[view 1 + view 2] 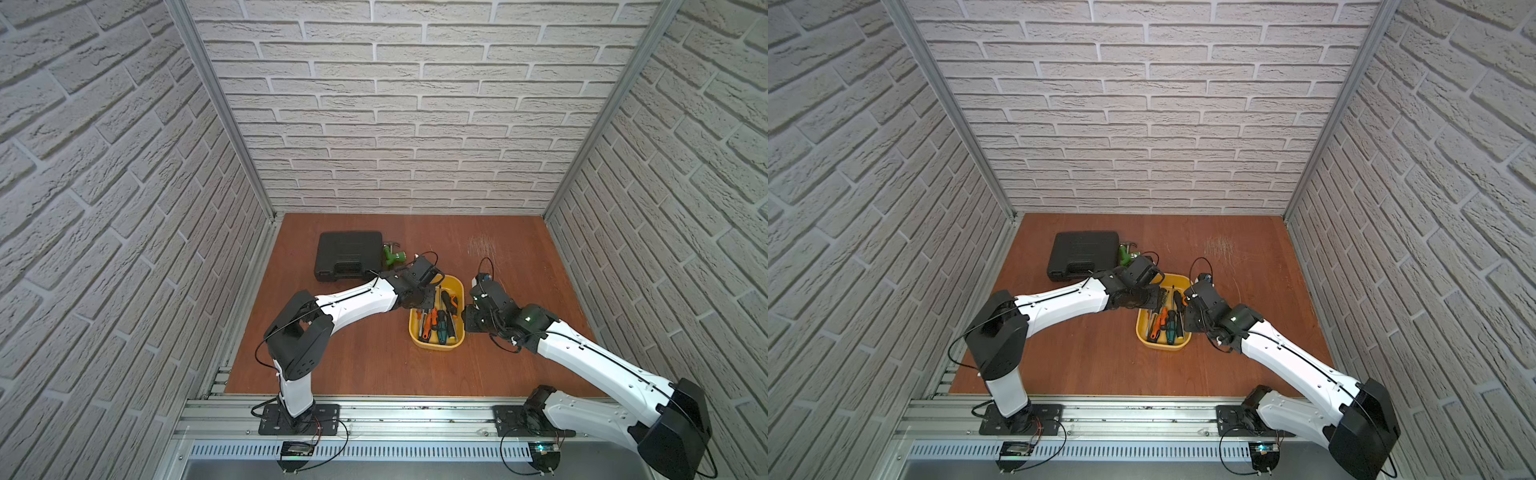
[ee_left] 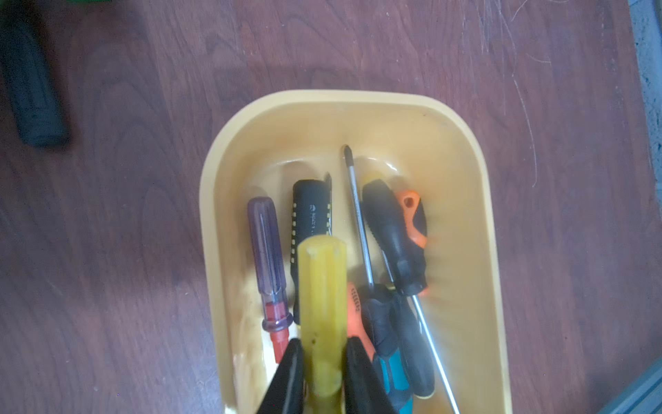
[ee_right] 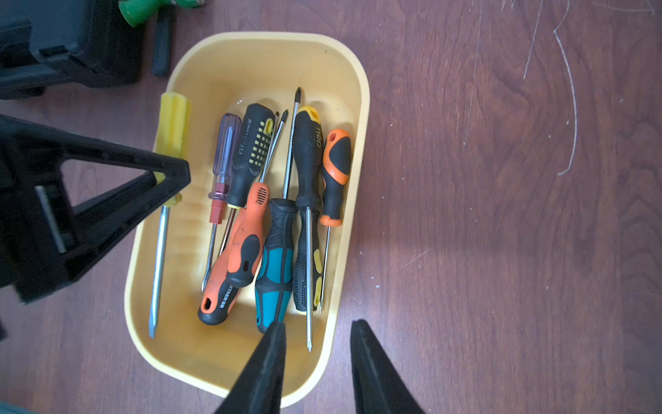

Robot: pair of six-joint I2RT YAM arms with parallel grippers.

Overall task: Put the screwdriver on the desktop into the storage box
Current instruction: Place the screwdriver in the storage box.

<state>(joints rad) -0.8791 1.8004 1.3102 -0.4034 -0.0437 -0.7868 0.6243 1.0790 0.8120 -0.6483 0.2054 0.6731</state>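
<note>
Over the storage box (image 2: 344,95), the left gripper (image 2: 324,344) was clamped on the yellow-handled screwdriver (image 2: 322,279), which ran along one long wall. The placing step looked nearly done. Next, it needed lowering and releasing beside the other screwdrivers (image 3: 279,233). The right gripper (image 3: 318,324) hung by the rim, jaws apart and empty.

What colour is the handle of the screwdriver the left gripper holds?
It is a translucent yellow plastic handle, shown best in the left wrist view.
</note>
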